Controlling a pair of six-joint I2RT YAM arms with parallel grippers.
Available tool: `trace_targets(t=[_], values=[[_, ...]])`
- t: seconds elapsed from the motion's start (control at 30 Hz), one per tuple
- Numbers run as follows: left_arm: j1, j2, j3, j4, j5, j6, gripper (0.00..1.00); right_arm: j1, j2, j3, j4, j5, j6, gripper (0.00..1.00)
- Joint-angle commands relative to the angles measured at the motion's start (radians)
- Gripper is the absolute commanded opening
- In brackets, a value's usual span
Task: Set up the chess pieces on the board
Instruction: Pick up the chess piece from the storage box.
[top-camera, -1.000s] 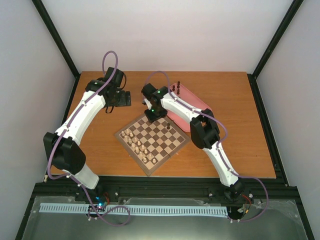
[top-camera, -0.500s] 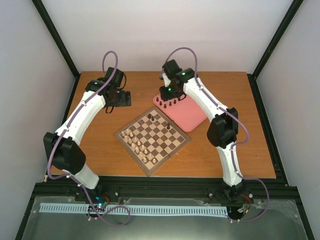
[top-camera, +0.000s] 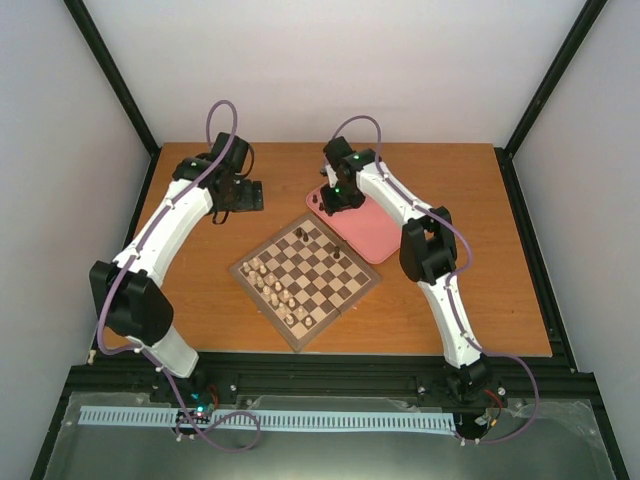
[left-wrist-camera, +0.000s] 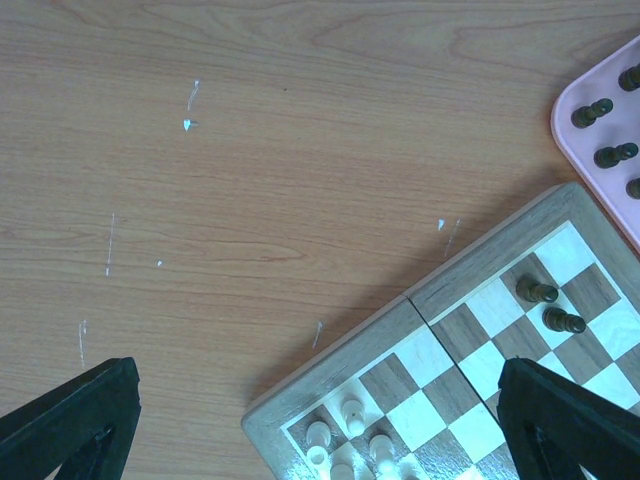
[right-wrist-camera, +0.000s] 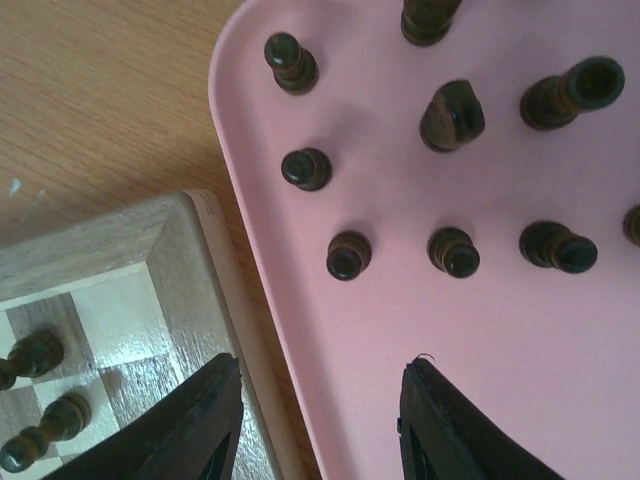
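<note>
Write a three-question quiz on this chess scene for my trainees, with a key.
1. Short answer: which colour of pieces lines the board edge nearest the left arm?
2. Multiple choice: most dark chess pieces stand A) on the board, B) on the pink tray, C) on the tabletop.
3. True or false: the right pincer is gripping a dark chess piece.

Key:
1. The pale cream pieces.
2. B.
3. False: it hangs open and empty above the pink tray.
</note>
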Motion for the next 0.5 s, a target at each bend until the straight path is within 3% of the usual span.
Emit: trace_targets(t=[0.0, 0.47], values=[[0.009, 0.018, 0.046, -0.014, -0.001, 0.012, 1.0, 0.002, 0.012, 0.006, 0.039, -0.028, -0.001, 0.44], [0.008, 0.031, 0.05, -0.015, 0.002, 0.017, 1.0, 0.003, 0.061, 0.009, 0.06, -0.038, 0.008, 0.41]])
